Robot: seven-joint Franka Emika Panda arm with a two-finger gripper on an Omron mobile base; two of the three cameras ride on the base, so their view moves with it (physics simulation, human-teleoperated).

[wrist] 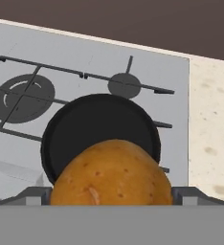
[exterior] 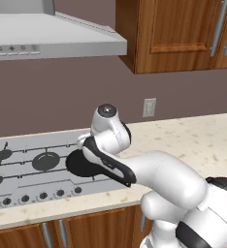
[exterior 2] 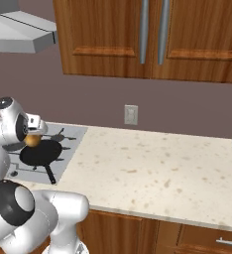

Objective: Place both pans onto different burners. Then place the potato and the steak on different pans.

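Speckled beige worktop is seen running to the right of a grey steel cooktop, beneath brown wooden cabinets and a grey range hood; a white wall outlet is set into the mauve wall. One black pan is seated on the front right burner of the cooktop, its thin handle pointed toward the front edge in the right base view. The large middle burner and a small rear burner are left bare under their grates. The potato is held clenched in the claw, raised above the near side of the pan and apart from it. In the right base view it is seen as a small golden-brown lump just under the white hand. A row of small black knobs is visible along the cooktop's front.
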